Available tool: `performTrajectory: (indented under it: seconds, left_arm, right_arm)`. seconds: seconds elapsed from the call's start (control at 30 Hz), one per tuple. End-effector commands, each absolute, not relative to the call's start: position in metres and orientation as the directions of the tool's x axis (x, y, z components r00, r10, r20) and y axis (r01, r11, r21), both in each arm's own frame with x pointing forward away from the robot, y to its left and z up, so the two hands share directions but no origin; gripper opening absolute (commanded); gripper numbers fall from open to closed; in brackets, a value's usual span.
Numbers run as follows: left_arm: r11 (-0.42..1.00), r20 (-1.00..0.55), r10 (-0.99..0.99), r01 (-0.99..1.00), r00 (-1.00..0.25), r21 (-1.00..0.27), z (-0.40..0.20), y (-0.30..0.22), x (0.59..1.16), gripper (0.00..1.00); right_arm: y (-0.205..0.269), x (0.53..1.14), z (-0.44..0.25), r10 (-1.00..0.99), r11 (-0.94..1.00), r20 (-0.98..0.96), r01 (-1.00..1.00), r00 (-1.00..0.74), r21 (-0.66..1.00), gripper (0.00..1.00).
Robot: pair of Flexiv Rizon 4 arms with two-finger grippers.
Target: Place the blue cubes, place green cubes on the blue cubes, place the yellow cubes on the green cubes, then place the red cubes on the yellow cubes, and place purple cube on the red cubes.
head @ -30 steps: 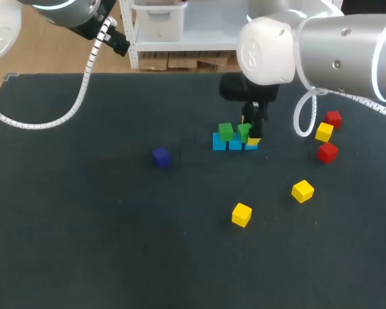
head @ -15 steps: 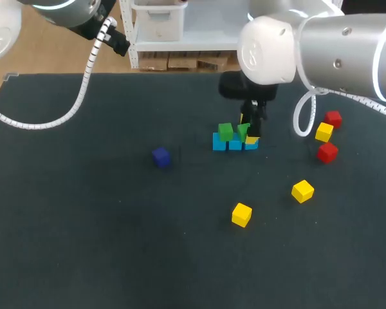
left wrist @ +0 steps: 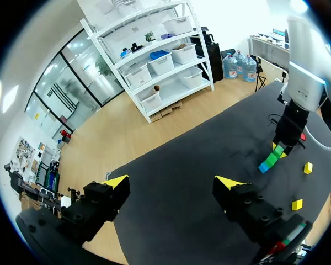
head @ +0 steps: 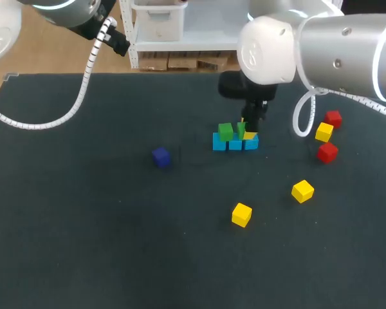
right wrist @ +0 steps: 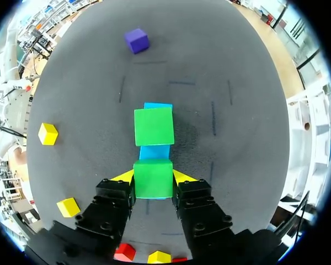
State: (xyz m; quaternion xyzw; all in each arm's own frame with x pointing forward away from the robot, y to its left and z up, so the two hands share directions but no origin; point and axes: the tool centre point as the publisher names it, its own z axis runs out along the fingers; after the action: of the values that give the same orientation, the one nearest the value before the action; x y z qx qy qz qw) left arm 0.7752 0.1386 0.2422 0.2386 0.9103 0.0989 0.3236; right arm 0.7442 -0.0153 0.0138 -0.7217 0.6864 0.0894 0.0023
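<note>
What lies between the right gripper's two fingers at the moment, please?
A green cube, held from both sides by the right gripper over the blue cubes; the right wrist view shows it clearly.

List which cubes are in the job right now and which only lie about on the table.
In work: blue cubes in a row; green cube on them; second green cube in the right gripper.
Lying about: purple cube; three yellow cubes; two red cubes.
</note>
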Motion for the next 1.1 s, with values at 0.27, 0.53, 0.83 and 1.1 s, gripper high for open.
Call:
performTrajectory:
  seconds: [0.27, 0.53, 0.83, 1.1]
  left_arm:
    - [0.866, -0.542, 0.499, 0.372, -0.676, 0.334, 0.2422, 0.1392, 0.775, 1.0]
    - [0.866, -0.542, 0.499, 0.372, -0.676, 0.334, 0.2422, 0.1392, 0.775, 1.0]
    - [0.866, -0.542, 0.499, 0.372, -0.676, 0.334, 0.2422, 0.1392, 0.775, 1.0]
    - [0.866, -0.542, 0.499, 0.372, -0.676, 0.334, 0.2422, 0.1392, 0.775, 1.0]
  right_arm:
    - [-0.015, 0.7422, 0.0159, -0.99, -0.066, -0.128, -0.991, 0.051, 0.114, 0.44]
    - [-0.0164, 0.7397, 0.0151, -0.991, -0.065, -0.125, -0.991, 0.051, 0.117, 0.44]
    - [-0.015, 0.7395, 0.0205, -0.99, -0.076, -0.126, -0.992, 0.063, 0.098, 0.65]
    - [-0.0146, 0.7399, 0.02, -0.99, -0.072, -0.126, -0.992, 0.059, 0.099, 0.69]
